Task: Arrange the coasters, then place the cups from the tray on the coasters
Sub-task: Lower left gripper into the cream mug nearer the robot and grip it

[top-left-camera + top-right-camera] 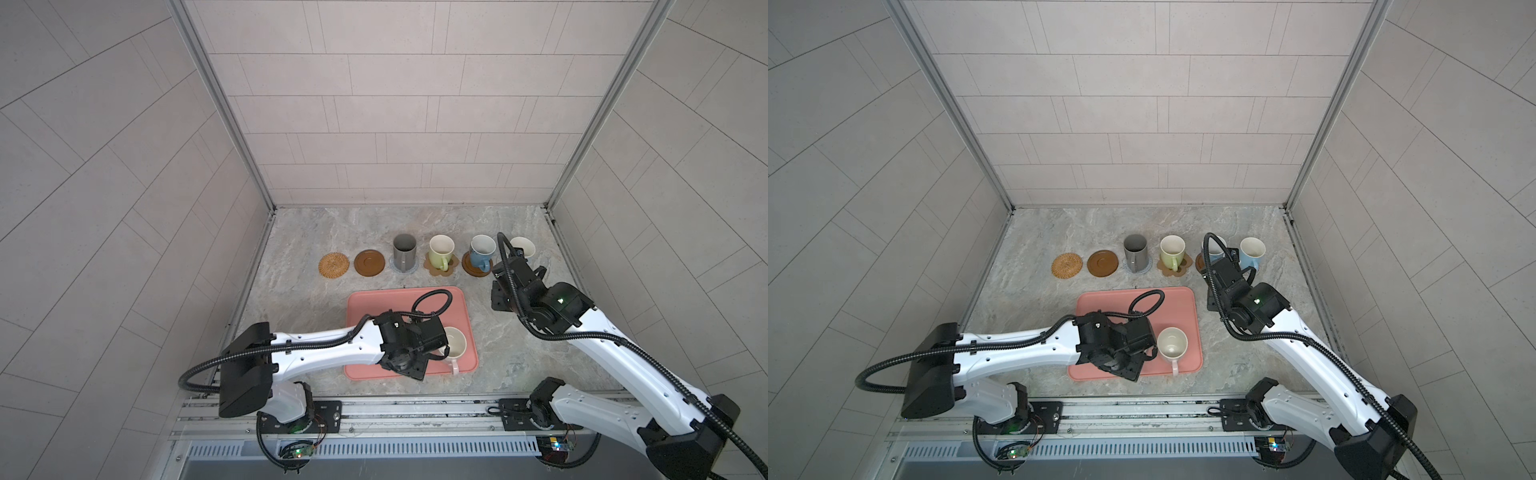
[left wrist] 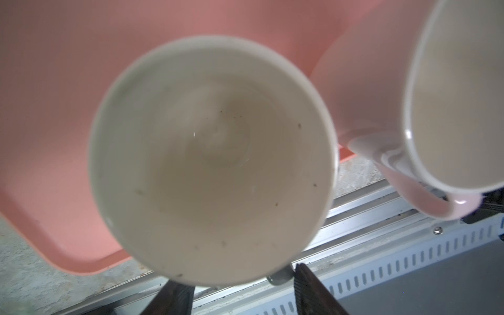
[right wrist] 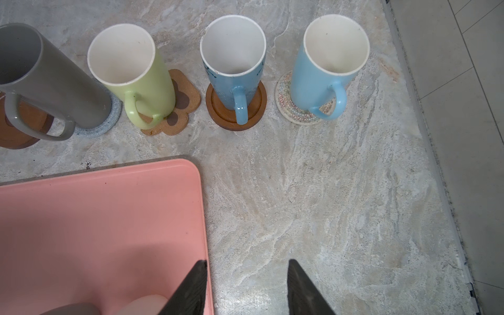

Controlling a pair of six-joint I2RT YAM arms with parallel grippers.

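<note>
On the salmon-pink tray (image 1: 374, 305) stand a pink-handled cup (image 1: 454, 343) and a grey-handled cup (image 2: 212, 161). My left gripper (image 2: 240, 281) hangs open over the grey-handled cup. Its grey handle (image 2: 281, 276) sits between the jaws, against one finger. In both top views that cup is hidden under the gripper. Behind the tray, the grey cup (image 3: 41, 79), green cup (image 3: 131, 73) and two blue cups (image 3: 231, 68) (image 3: 327, 62) each stand on a coaster. The rattan coaster (image 1: 333, 264) and a wooden coaster (image 1: 370, 262) are bare. My right gripper (image 3: 246, 261) is open with nothing between its fingers, beside the tray's far right corner.
The marble table (image 1: 511, 357) is walled on the left, right and back. A metal rail (image 1: 415, 409) runs along its front edge, just past the tray's near rim.
</note>
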